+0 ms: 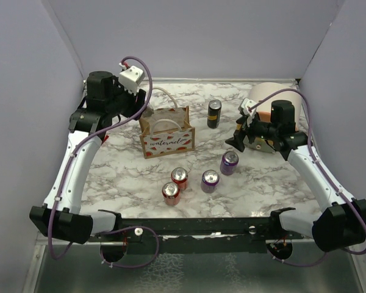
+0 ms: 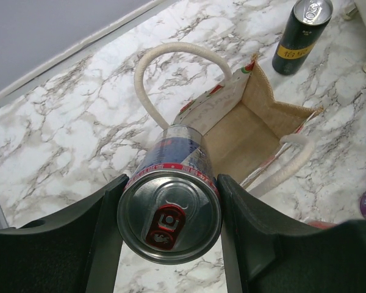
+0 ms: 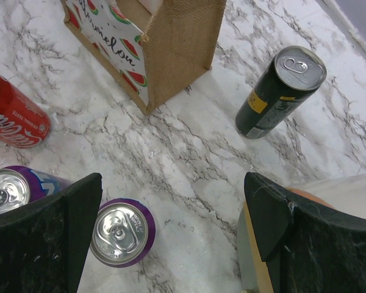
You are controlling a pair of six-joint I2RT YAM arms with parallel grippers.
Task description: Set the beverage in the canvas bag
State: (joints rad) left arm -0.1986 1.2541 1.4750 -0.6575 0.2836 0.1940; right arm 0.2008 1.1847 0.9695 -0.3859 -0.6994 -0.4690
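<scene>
Can (image 2: pixel 169 213) — base end toward canvas bag (image 2: pixel 256 131) mouth, tab end away

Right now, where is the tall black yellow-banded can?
In the top view, the black can stands far centre, between the tan canvas bag and the right gripper.

Marble-patterned counter (image 1: pixel 122 183) inspected. Black can (image 3: pixel 280 91) stands upright ahead of the right claw (image 3: pixel 171 204), off to one side. One purple can (image 3: pixel 122 233) stands upright close under the claw. A second purple can (image 3: pixel 9 190) is partly hidden by it. Two red cans (image 1: pixel 171 193) stand farther off, touching. Cream domed container (image 1: pixel 268 97) sits just behind the claw.
</scene>
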